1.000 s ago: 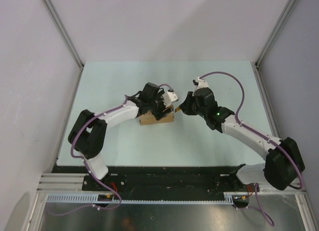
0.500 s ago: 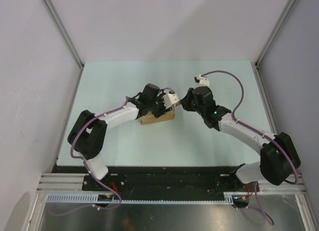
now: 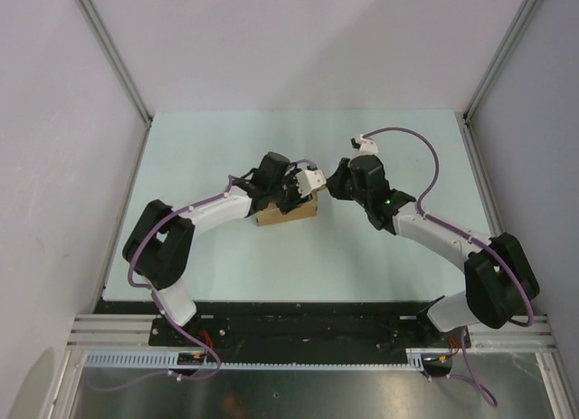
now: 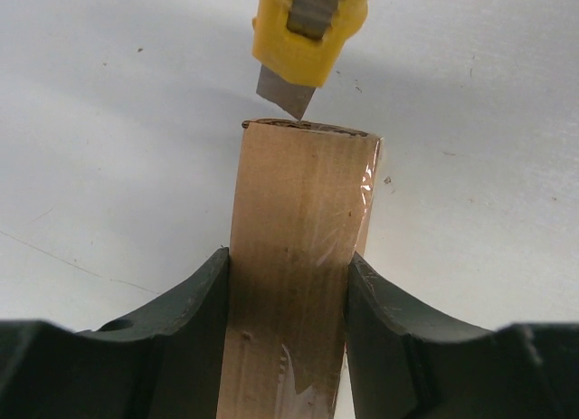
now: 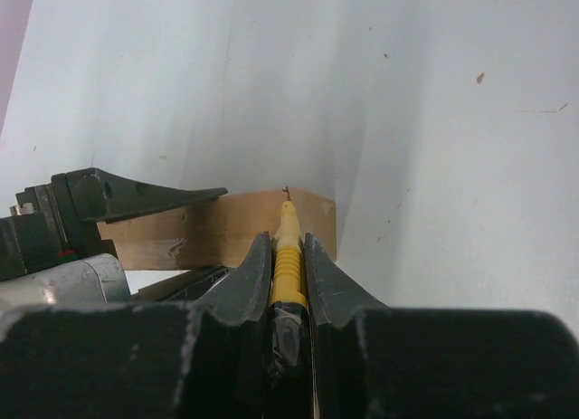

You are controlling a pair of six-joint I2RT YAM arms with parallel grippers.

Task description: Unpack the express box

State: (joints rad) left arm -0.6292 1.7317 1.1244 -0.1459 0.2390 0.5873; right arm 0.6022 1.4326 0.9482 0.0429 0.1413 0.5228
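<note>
The express box [image 3: 288, 214], a small brown cardboard carton with clear tape on one side, sits at the table's middle. My left gripper [image 3: 294, 197] is shut on it, and its dark fingers [image 4: 194, 301] press both long sides of the box [image 4: 298, 247]. My right gripper [image 3: 333, 185] is shut on a yellow utility knife [image 5: 288, 256]. The knife's blade [image 4: 285, 93] points down at the far top edge of the box, touching it or just short of it. In the right wrist view the knife tip meets the box [image 5: 226, 229] near its right end.
The pale green table [image 3: 362, 247] is fenced by white walls and metal corner posts [image 3: 113, 52]. Both arm bases stand on the black rail [image 3: 298, 324] at the near edge. A left finger [image 5: 136, 195] lies along the box's far long side in the right wrist view.
My left gripper has closed on the box. The right arm has shifted slightly forward, bringing the knife to the box's right end. The box has tilted slightly.
</note>
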